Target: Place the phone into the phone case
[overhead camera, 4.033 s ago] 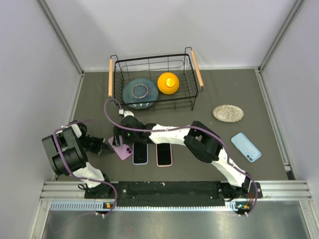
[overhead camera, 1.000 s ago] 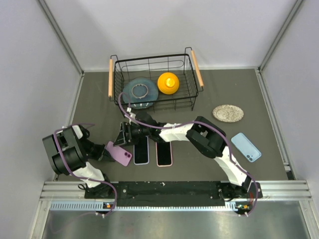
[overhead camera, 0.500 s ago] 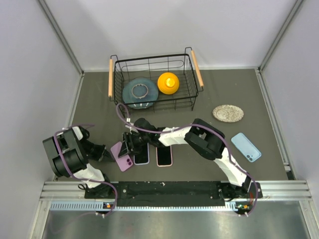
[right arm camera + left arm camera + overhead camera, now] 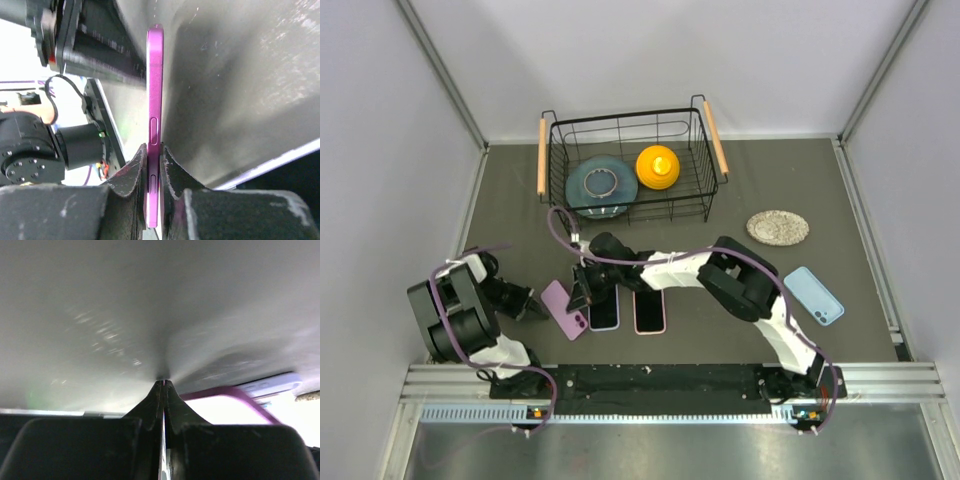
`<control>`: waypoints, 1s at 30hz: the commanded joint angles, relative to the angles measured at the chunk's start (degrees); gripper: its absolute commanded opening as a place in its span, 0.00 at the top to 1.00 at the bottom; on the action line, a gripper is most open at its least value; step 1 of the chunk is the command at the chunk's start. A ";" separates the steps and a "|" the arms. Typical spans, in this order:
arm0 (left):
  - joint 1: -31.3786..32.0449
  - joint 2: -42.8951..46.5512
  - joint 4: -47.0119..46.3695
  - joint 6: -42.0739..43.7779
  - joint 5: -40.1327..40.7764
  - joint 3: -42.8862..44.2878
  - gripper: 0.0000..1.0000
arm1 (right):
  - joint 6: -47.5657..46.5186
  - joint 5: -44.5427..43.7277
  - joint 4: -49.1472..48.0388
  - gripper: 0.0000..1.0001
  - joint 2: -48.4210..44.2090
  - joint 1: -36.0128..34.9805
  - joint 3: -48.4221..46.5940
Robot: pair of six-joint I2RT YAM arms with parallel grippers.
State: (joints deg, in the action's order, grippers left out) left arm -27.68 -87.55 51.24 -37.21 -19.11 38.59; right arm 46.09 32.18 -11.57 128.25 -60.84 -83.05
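Note:
The purple phone case (image 4: 565, 310) lies tilted on the dark table, left of two phones lying face up (image 4: 602, 308) (image 4: 649, 310). My right gripper (image 4: 583, 292) is shut on the case's right edge. In the right wrist view its fingers (image 4: 154, 146) pinch the thin purple side wall (image 4: 155, 90), with the button bumps showing. My left gripper (image 4: 532, 304) is shut at the case's left edge. In the left wrist view its closed tips (image 4: 164, 382) sit just left of the purple rim (image 4: 227, 391); I cannot tell whether they pinch it.
A black wire basket (image 4: 630, 205) at the back holds a grey plate with a ring and a yellow object (image 4: 658, 166). A speckled coaster (image 4: 778, 227) and a light blue phone-shaped item (image 4: 813, 295) lie at the right. The metal rail runs along the near edge.
My right gripper has come down from behind the case and shut on its right edge. The case has shifted and turned slightly. The left gripper stays shut at its left edge.

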 commanded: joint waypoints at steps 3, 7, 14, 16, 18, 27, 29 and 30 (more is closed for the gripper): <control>-0.18 9.40 -11.16 6.53 -14.51 5.35 0.83 | -20.29 -1.68 9.00 1.00 -15.99 2.74 -2.73; 0.17 15.21 -9.06 9.52 -17.96 7.64 0.27 | -28.15 -7.04 20.70 1.00 -19.69 2.92 -3.45; 3.59 21.80 -17.39 9.10 -33.25 2.29 0.19 | -44.74 -19.60 20.72 1.00 -38.65 2.66 15.40; 6.04 22.85 -21.60 7.95 -36.07 0.62 0.22 | -54.22 -23.29 15.46 1.00 -48.85 2.48 21.66; 7.98 23.74 -24.60 6.81 -39.50 -0.17 0.25 | -67.26 -23.40 6.88 1.00 -59.62 2.13 33.35; 26.08 26.73 -41.31 -2.60 -50.40 -2.12 0.26 | -98.69 -25.74 1.11 1.00 -80.34 -4.54 54.56; 30.48 26.29 -41.83 -3.30 -51.54 -2.11 0.25 | -101.97 -27.34 1.72 1.00 -81.65 -7.35 55.36; 31.45 26.20 -43.32 -4.00 -52.42 -2.37 0.25 | -104.68 -28.22 1.99 1.00 -82.01 -8.06 55.53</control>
State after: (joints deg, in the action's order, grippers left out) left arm -0.78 -62.33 15.62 -38.35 -65.36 36.25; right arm -43.35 8.47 -2.59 49.08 -64.79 -27.44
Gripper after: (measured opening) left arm 0.743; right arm 0.075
